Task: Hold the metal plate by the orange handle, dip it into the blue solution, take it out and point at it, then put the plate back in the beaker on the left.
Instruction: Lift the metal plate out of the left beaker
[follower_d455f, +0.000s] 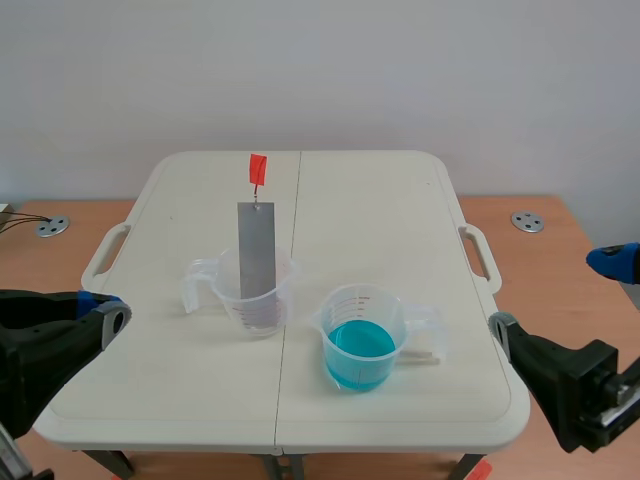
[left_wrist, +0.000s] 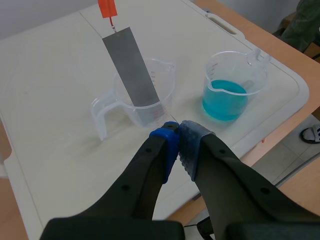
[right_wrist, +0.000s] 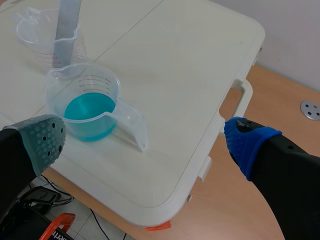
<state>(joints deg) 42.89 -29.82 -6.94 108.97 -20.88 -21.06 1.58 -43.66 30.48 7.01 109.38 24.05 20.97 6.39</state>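
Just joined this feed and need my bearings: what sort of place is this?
Probably a makeshift chemistry-demo bench indoors: a white folding table, a clear beaker of blue solution, and a metal plate standing in a second beaker.

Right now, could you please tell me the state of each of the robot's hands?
Left hand: closed, holding nothing.
Right hand: open, holding nothing.
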